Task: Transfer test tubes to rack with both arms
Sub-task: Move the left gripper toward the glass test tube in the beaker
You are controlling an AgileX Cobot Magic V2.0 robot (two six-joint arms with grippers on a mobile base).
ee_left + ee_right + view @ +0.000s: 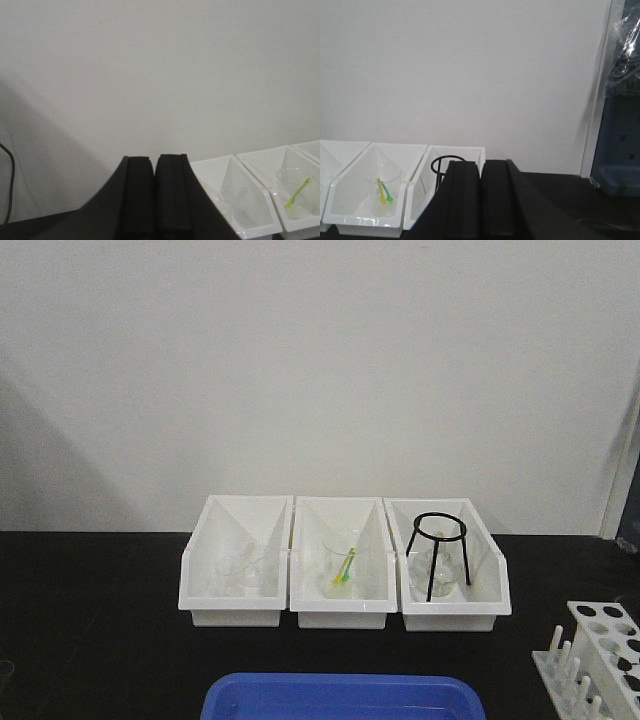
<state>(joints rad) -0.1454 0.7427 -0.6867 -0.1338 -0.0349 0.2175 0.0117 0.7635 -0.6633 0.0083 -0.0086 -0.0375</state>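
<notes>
Left fingers [139, 197] and right fingers [464, 200] closed, holding nothing
White bins [250, 227] lie to the right of the left fingers and to the left of the right fingers, the black tripod stand [439, 166] just beyond the latter. The rack [590, 640] stands on the dark tabletop [90, 640], seen only from the front, where no fingers show; whether the bins' clear glass includes test tubes cannot be told

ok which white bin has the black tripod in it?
The right bin in the front view, nearest the rack. The middle bin holds a yellow-green stick, the left bin only clear glass.
</notes>
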